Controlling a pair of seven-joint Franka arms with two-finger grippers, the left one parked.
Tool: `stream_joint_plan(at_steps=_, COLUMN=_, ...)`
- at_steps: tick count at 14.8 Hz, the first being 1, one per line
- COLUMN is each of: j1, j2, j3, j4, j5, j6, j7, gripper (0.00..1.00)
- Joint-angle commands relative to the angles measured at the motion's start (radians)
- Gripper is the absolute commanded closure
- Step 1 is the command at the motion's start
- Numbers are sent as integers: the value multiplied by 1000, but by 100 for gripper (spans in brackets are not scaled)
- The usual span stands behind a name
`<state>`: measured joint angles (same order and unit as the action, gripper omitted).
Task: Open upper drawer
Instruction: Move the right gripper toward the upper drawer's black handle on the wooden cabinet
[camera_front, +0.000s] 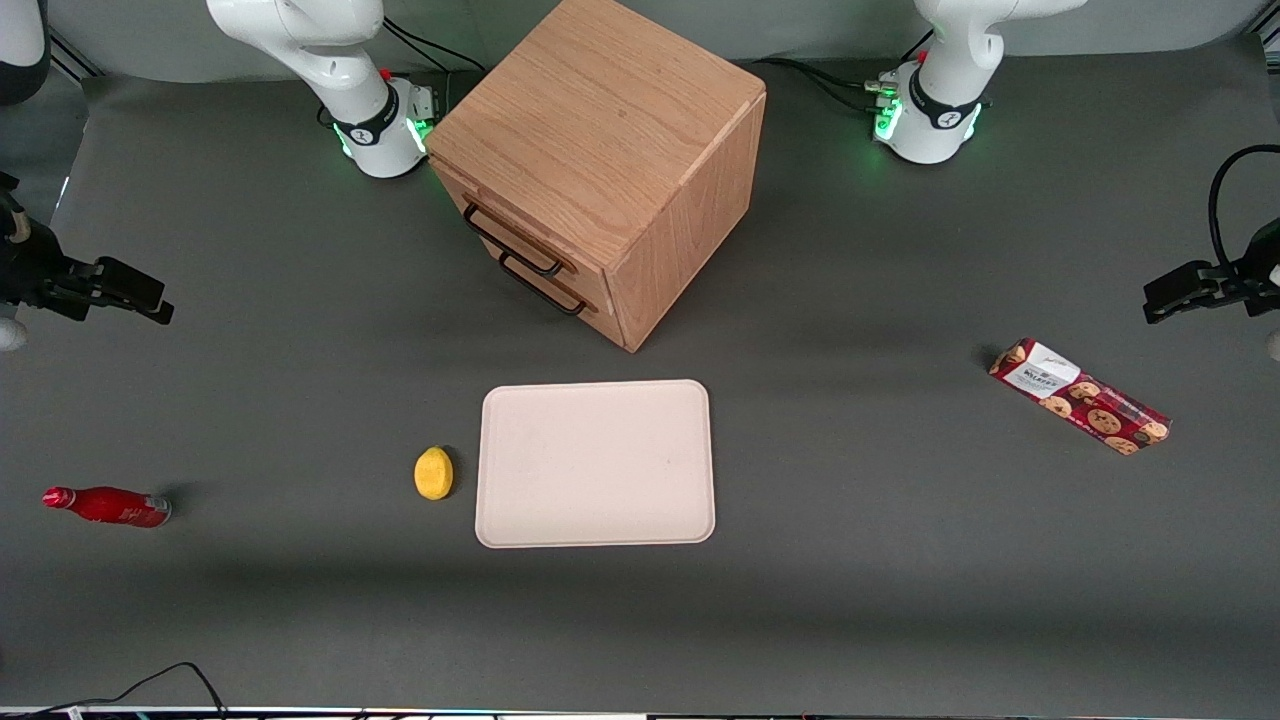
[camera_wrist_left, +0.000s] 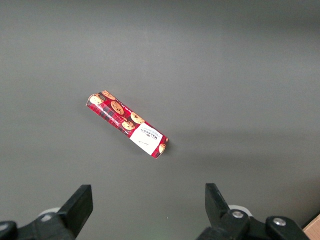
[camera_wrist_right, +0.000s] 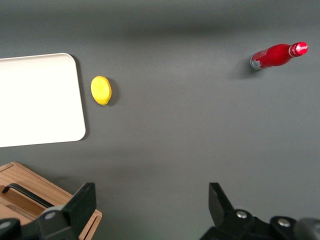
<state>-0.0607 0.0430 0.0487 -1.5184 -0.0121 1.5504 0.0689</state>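
The oak cabinet (camera_front: 600, 130) stands mid-table, farther from the front camera than the tray. Its upper drawer (camera_front: 520, 235) is shut flush, with a thin black wire handle (camera_front: 512, 243) across its front. The lower drawer's matching handle (camera_front: 545, 290) sits just below it. My right gripper (camera_front: 155, 300) hovers at the working arm's end of the table, well apart from the cabinet. It is open, with nothing between its fingers (camera_wrist_right: 151, 195). In the right wrist view a corner of the cabinet (camera_wrist_right: 30, 202) shows beside one fingertip (camera_wrist_right: 85, 200).
A pale tray (camera_front: 596, 463) lies on the table nearer the camera than the cabinet, with a yellow lemon (camera_front: 433, 473) beside it. A red bottle (camera_front: 108, 506) lies toward the working arm's end. A red cookie box (camera_front: 1080, 396) lies toward the parked arm's end.
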Motion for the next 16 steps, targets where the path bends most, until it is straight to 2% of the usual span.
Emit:
stream_joint_plan(at_steps=1, j1=13, j2=-35, j3=-7, j4=-39, j5=15, j6=8, j7=-1, gripper=0)
stream_joint_plan(at_steps=9, j1=56, j2=-54, j3=11, j4=-92, j5=14, j6=-1, j7=-29, gripper=0)
stream_joint_plan(at_steps=13, j1=44, j2=-69, j3=132, j4=-163, j5=14, j6=-1, j7=-225, gripper=0)
stream_joint_plan(at_steps=16, j1=-10, j2=-66, j3=249, j4=-192, j5=29, j6=17, j7=-415, gripper=0)
